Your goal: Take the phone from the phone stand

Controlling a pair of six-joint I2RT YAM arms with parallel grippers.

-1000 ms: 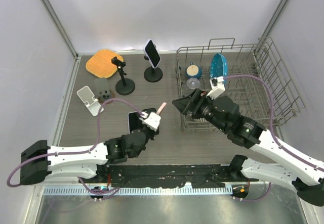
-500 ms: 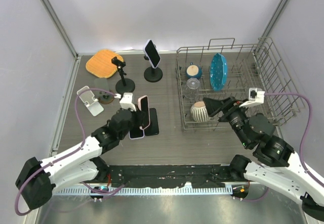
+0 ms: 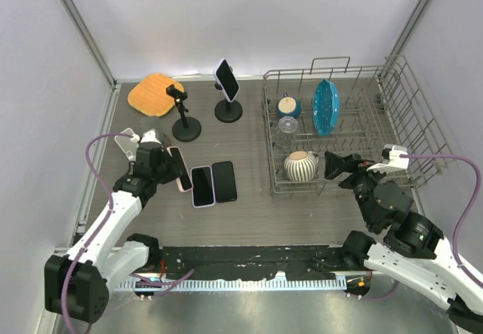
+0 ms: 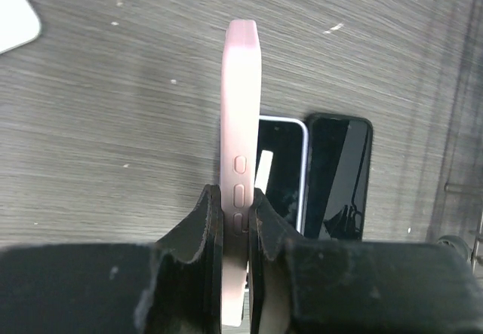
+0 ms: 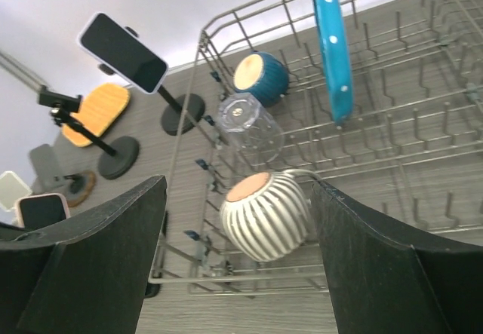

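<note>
Left wrist view: left end effector (image 4: pixel 235 198) clamped narrow on pink phone (image 4: pixel 240 108), fingers (image 4: pixel 204 221) pinching both flat faces near one end. Phone held on edge, side buttons facing the camera, over the grey wood-grain counter (image 4: pixel 113 123). Cannot tell whether touching the counter. Just right of it, lying flat side by side: white-rimmed phone (image 4: pixel 281 172) and black phone (image 4: pixel 337 176), screens up. Corner of white stand (image 4: pixel 15 17) at top left, well apart from the pink phone.

Top external view: same grip seen at left-centre of the counter, pink phone off the white stand and tilted, just left of the two flat phones. Behind: tripod stand (image 3: pixel 183 115) with empty clamp, round-base stand (image 3: pixel 228 110) carrying a dark phone (image 3: pixel 226 80), orange board (image 3: pixel 153 93) in the back left corner.

Right wrist view: right end effector (image 5: pixel 240 191) spread wide, holding nothing, hanging above the near side of the dish rack (image 5: pixel 423 123). Inside the rack: striped mug (image 5: pixel 264 213) upside down between the finger outlines, clear glass (image 5: pixel 249 127) behind it, blue bowl (image 5: pixel 260 78) further back, teal plate (image 5: pixel 332 47) upright on edge.
</note>
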